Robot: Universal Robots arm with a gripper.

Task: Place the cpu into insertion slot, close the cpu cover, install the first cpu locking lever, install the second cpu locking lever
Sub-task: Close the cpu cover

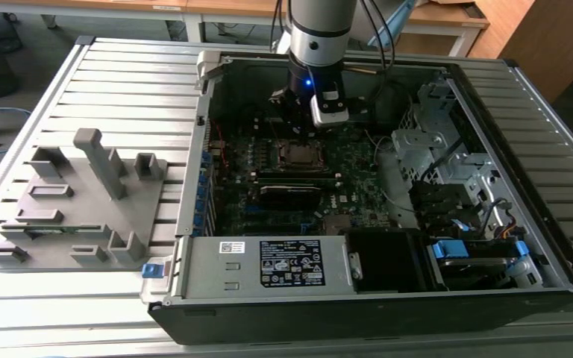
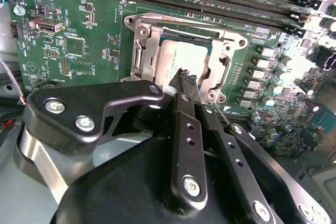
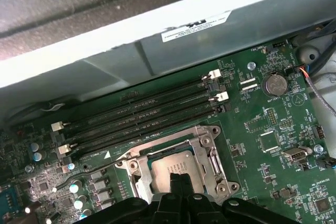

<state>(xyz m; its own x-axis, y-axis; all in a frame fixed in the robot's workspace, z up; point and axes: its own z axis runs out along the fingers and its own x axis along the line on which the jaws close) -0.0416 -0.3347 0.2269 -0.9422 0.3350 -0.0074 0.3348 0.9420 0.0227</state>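
One robot arm reaches straight down into an open computer case (image 1: 192,186) that lies on a slatted table (image 1: 117,74). Its claw (image 2: 184,78) is narrow, with the two black fingers drawn together and nothing visible between them. The tips sit over the edge of the chip (image 2: 176,59) away from the memory slots; whether they touch it cannot be told. The chip, a dull grey square, already lies flat in the socket (image 2: 130,22) on the green board, just beside four long black memory slots (image 3: 142,111). The silver cover frame (image 2: 144,51) appears to lie down around the chip's edges. A thin wire lever (image 3: 86,174) runs out from one corner of the socket, and it is unclear whether it is latched. A push from the tips landing off-centre could tilt the chip and bend the fine contacts beneath it. A sideways slip could scrape the board or knock the memory slots. An unlatched cover could also spring up against the fingers.
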